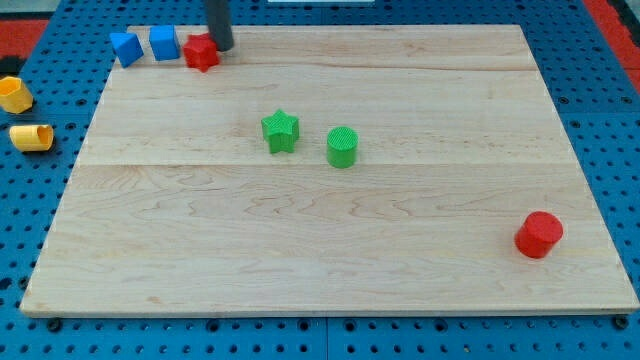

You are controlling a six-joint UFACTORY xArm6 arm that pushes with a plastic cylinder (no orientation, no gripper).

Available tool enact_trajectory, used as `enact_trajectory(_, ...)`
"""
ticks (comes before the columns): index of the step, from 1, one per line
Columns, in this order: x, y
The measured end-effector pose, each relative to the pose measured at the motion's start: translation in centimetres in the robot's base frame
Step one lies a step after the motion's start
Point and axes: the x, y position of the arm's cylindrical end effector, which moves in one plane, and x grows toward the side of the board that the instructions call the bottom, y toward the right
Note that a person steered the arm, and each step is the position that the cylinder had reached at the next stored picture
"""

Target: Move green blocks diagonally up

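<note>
A green star block (281, 131) sits near the middle of the wooden board (320, 250). A green cylinder (342, 147) stands just to its right and slightly lower. My tip (221, 46) is at the view's top left, touching the right side of a red star-like block (201, 52). The tip is far up and left of both green blocks.
Two blue blocks (126, 48) (164, 43) lie left of the red star at the board's top-left corner. A red cylinder (539, 235) stands at the lower right. Two yellow pieces (14, 94) (31, 137) lie off the board on the blue pegboard at the left.
</note>
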Motion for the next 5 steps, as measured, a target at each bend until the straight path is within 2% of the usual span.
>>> enact_trajectory(1, 2.5, 2.1)
enact_trajectory(3, 15.1, 23.4)
enact_trajectory(4, 19.8, 25.7)
enact_trajectory(5, 19.5, 19.9)
